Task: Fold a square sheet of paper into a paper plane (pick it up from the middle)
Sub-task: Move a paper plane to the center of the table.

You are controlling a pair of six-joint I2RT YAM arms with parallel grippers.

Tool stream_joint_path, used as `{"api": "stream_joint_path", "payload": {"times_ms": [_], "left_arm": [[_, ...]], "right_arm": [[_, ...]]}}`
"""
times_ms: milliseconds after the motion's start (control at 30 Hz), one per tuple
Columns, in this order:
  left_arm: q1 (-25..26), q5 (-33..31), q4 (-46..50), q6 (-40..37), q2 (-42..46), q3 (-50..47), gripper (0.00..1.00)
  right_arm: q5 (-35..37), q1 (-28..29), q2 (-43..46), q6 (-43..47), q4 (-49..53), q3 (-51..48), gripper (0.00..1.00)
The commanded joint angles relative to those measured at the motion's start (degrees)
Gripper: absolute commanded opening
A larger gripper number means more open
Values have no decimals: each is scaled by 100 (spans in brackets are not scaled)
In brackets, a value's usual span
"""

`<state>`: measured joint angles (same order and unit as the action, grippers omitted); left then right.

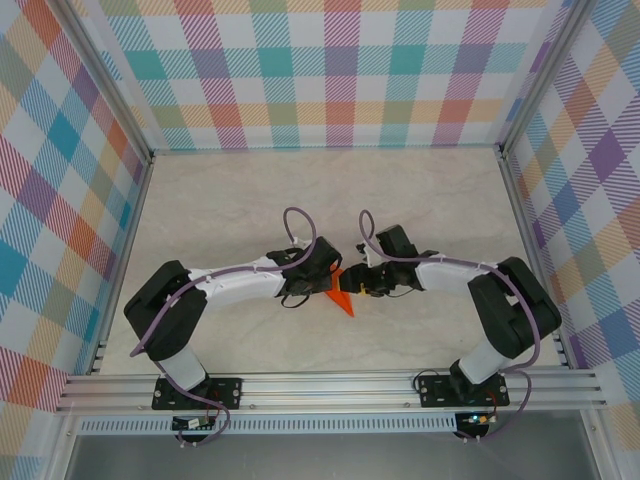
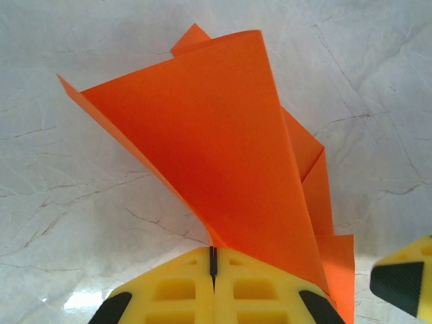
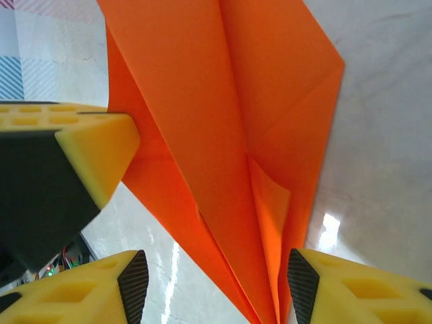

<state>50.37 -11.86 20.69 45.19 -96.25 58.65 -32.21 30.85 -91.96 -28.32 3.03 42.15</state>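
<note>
Near the middle of the pale marbled table [image 1: 230,200], between the two arms: orange paper plane [image 1: 343,297], folded and layered, tip pointing toward the near edge. Left gripper [image 1: 322,283] closed on it. Seen from the left wrist, left gripper [image 2: 213,260] with yellow fingers pressed together, no gap, pinching the narrow folded end of the paper plane [image 2: 223,155], wings fanning out wide beyond. Right gripper [image 1: 364,281] just beside, facing the left one across the paper. Seen from the right wrist, right gripper [image 3: 212,280] with jaws spread, one finger on each side of the tapering paper plane [image 3: 229,135]. Clear gap at the finger on the left of that view. Other finger close against the paper's edge, contact impossible to tell.
</note>
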Motion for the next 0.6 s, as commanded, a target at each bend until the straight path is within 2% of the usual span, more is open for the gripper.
{"api": "stream_joint_path", "payload": {"times_ms": [0,133,367,567], "left_arm": [[-35,85,-83,-126,165,-58,0],[-32,78,-58,-133,176,-94,0],[-42,61,-47,-158,199,-97,1],[-42,50,-31,-168,159,-91,1]], "right_arm": [[-50,43,-215,261,40,242,60],[69,48,-470,282,44,362,61],[-485,143,-538,396,-207,349,56],[-304,285,-365,572,-80,325,55]]}}
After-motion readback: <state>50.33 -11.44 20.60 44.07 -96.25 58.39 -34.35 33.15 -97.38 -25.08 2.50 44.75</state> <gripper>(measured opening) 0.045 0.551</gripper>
